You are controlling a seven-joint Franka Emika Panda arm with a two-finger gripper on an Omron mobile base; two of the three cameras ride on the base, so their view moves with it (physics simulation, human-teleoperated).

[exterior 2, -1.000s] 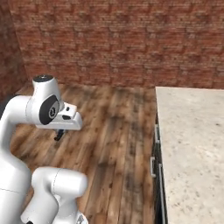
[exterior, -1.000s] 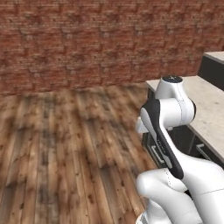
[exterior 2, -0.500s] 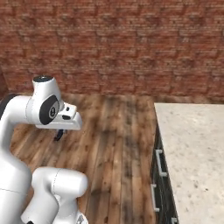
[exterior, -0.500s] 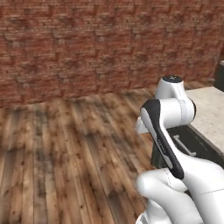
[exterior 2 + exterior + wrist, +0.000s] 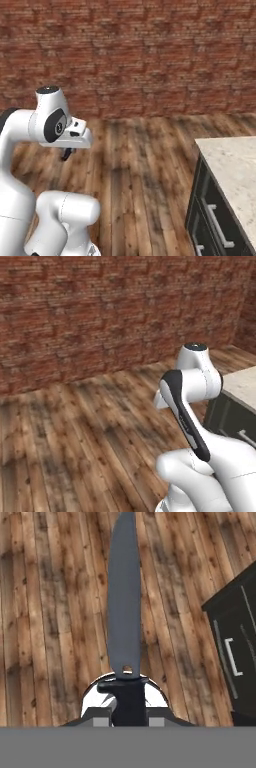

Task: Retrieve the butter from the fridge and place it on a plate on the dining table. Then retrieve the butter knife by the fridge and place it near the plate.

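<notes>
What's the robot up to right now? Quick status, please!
Pincer shut on butter knife, blade pointing out ahead. Wooden floor below, dark drawer cabinet off to one side. Nothing in the way.

butter knife (image 5: 124,612) tip cut off at top edge, handle end hidden between gripper (image 5: 129,719) fingers

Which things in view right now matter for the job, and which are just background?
Job:
- butter knife, held in the tool, blade pointing away from the hand

Background:
- stone-topped counter with dark drawers
- wooden floor
- brick wall
</notes>
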